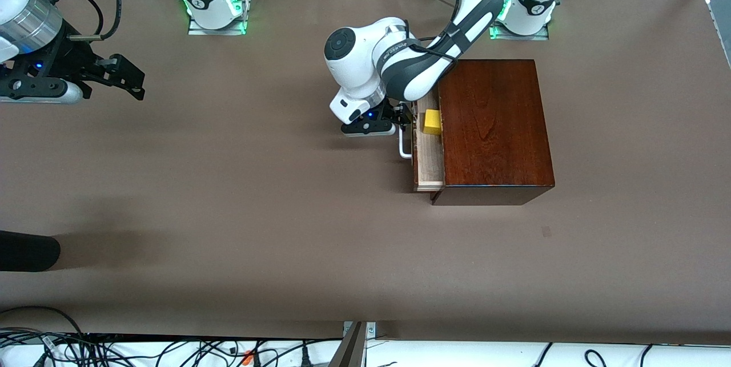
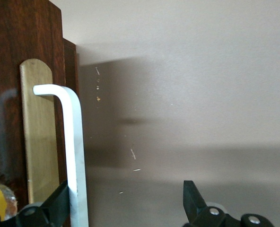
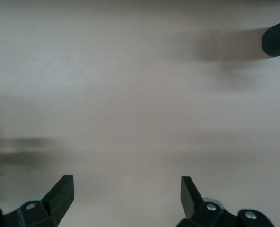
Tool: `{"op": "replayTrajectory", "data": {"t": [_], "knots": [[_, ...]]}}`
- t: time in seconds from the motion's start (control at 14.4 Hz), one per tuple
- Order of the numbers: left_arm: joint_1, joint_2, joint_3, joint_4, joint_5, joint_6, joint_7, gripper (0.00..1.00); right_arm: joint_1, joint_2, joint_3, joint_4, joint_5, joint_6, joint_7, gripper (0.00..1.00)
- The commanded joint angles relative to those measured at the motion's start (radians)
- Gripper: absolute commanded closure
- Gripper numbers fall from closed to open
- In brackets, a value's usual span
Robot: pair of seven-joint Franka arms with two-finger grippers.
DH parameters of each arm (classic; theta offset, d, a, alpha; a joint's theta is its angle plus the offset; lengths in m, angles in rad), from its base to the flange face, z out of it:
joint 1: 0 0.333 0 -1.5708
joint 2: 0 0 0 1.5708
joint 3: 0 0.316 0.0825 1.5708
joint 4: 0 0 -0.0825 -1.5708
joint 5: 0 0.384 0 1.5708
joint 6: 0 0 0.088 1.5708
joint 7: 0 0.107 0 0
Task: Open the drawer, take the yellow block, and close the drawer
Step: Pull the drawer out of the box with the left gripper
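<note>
The dark reddish-brown wooden box stands toward the left arm's end of the table. Its drawer is pulled out a short way and shows its pale interior. The yellow block lies inside it. The white bar handle is on the drawer's front. My left gripper is at the handle and open. In the left wrist view the handle runs just inside one finger of the left gripper, against the dark drawer front. My right gripper waits open and empty over the right arm's end of the table, with bare table and a black rounded object in its own view.
A black rounded object lies at the table's edge at the right arm's end, nearer the front camera; it also shows in the right wrist view. Cables lie along the table's edge nearest the front camera.
</note>
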Motion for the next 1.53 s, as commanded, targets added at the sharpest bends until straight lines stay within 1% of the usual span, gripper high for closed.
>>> {"op": "replayTrajectory", "data": {"t": [0.0, 0.42, 0.7, 0.97, 1.25, 1.32, 1.46], "knots": [[-0.064, 0.069, -0.015, 0.107, -0.003, 0.021, -0.051, 0.00, -0.005, 0.005, 0.000, 0.018, 0.016, -0.011, 0.008, 0.00], [-0.096, 0.100, -0.015, 0.165, -0.003, 0.021, -0.074, 0.00, -0.006, 0.005, -0.008, 0.018, 0.015, -0.009, 0.006, 0.00], [-0.119, 0.109, -0.015, 0.191, -0.026, 0.022, -0.088, 0.00, -0.006, 0.005, -0.011, 0.018, 0.015, -0.009, 0.006, 0.00], [-0.138, 0.114, -0.015, 0.200, -0.032, 0.053, -0.094, 0.00, -0.006, 0.005, -0.011, 0.018, 0.015, -0.009, 0.008, 0.00], [-0.116, 0.102, -0.016, 0.200, -0.037, 0.051, -0.079, 0.00, -0.006, 0.005, -0.011, 0.018, 0.015, -0.009, 0.006, 0.00], [-0.093, 0.088, -0.018, 0.200, -0.051, 0.047, -0.076, 0.00, -0.006, 0.005, -0.011, 0.018, 0.015, -0.009, 0.006, 0.00], [-0.079, 0.067, -0.025, 0.202, -0.078, 0.024, -0.051, 0.00, -0.006, 0.005, -0.011, 0.018, 0.015, -0.009, 0.006, 0.00]]}}
